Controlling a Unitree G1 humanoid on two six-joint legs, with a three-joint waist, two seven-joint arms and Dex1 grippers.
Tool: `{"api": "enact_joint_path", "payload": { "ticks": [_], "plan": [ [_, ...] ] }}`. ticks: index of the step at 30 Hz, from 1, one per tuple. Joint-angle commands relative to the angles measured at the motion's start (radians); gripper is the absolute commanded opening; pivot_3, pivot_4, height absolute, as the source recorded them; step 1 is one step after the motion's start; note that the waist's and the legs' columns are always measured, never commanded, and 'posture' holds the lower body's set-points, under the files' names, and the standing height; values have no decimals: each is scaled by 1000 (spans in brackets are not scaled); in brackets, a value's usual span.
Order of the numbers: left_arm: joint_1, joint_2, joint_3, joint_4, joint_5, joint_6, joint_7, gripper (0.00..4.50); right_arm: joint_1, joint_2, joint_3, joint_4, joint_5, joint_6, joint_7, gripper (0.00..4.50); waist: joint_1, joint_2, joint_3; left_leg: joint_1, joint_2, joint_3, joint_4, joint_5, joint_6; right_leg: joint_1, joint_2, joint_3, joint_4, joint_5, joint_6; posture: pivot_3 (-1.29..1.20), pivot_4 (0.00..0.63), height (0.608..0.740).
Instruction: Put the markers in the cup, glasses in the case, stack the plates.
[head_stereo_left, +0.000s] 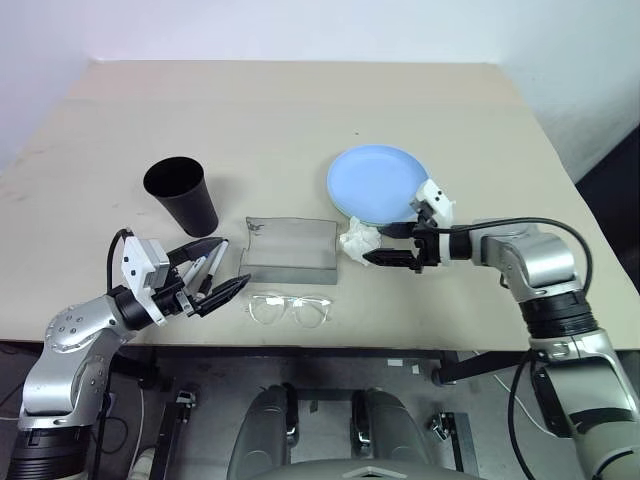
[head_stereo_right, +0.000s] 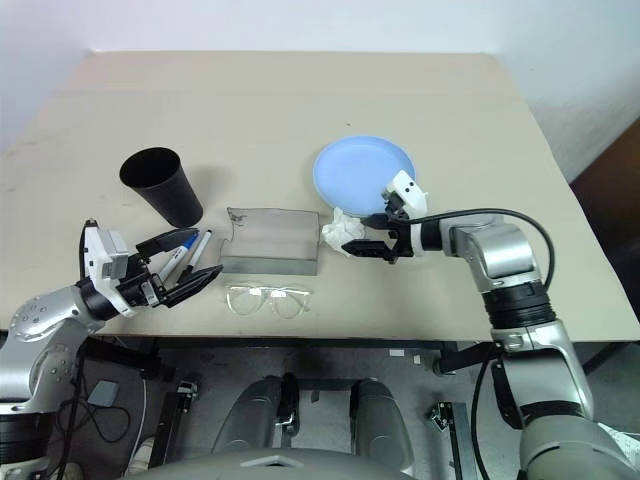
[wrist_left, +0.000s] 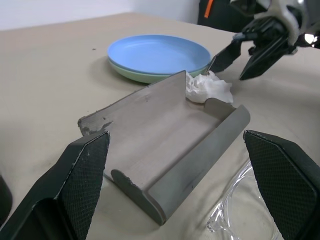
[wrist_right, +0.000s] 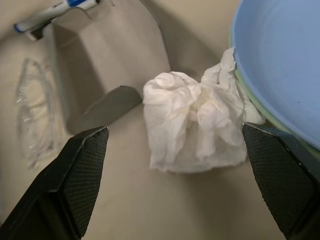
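Note:
The light blue plate (head_stereo_left: 378, 180) rests on the mint green plate (wrist_left: 134, 75) at the table's right middle. The grey case (head_stereo_left: 290, 248) lies open in the centre. The clear glasses (head_stereo_left: 290, 310) lie on the table just in front of it. The black cup (head_stereo_left: 180, 195) stands upright to the left. Two markers (head_stereo_right: 185, 256) lie on the table by my left gripper (head_stereo_left: 230, 264), which is open, level, empty and pointing at the case. My right gripper (head_stereo_left: 378, 245) is open and empty, tilted down over a crumpled white tissue (wrist_right: 195, 120) beside the plates.
The tissue touches the plates' near rim and sits close to the case's right end. The far half of the table (head_stereo_left: 300, 100) is bare. The table's front edge runs just in front of the glasses.

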Motion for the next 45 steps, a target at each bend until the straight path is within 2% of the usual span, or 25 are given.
{"api": "enact_joint_path", "payload": {
  "ticks": [1,5,14,17,21,28,31,36,37,41,45],
  "plan": [
    [-17,8,10,-12,15,-31,-6,4500,-17,35,11,12,-17,-41,-44,4454,0,0,0,0,0,0,0,0,0,0,0,0,0,0,0,0,150,711],
    [-30,2,4,-12,18,-31,0,4500,-1,28,48,12,-50,-79,-51,4454,0,0,0,0,0,1,0,0,0,0,0,0,0,0,0,0,150,711],
    [-47,-11,-1,-2,30,-34,7,4500,7,-18,21,-11,-31,-123,-19,4454,0,0,0,0,0,1,0,0,0,0,0,0,0,0,0,0,150,711],
    [-59,-22,-10,10,35,-38,9,4500,1,-26,18,-6,-25,-128,-11,3843,1,0,0,0,0,1,0,0,0,0,0,0,0,0,0,0,150,711],
    [-73,-29,-15,23,39,-44,8,4500,-3,-19,15,-11,-19,-116,-13,2535,1,0,0,0,0,1,0,0,0,0,0,0,0,0,0,0,150,711],
    [-80,-33,-19,38,53,-59,9,4500,-20,-7,60,29,-74,-114,-56,2535,0,0,0,0,0,1,0,0,0,0,0,0,0,0,0,0,150,711],
    [-80,-36,-21,41,55,-64,10,4500,-19,-9,65,35,-86,-143,-52,1874,1,0,0,0,0,1,0,0,0,0,0,0,0,0,0,0,150,711],
    [-80,-36,-12,36,48,-60,17,4500,-12,-19,55,12,-71,-158,-22,197,1,0,0,0,0,1,0,0,0,0,0,0,0,0,0,0,150,711],
    [-78,-35,-11,36,48,-60,16,4500,-14,-19,51,10,-68,-161,-20,17,1,0,0,0,0,1,0,0,0,0,0,0,0,0,0,0,150,711],
    [-75,-33,-7,35,48,-60,19,4500,-25,-24,14,-28,-23,-142,6,17,1,0,0,0,0,1,0,0,0,0,0,0,0,0,0,0,150,711],
    [-75,-33,-3,37,46,-60,22,4500,-107,-10,-118,-33,88,-94,-23,17,1,0,0,0,0,1,0,0,0,0,0,0,0,0,0,0,150,711]
  ]
}}
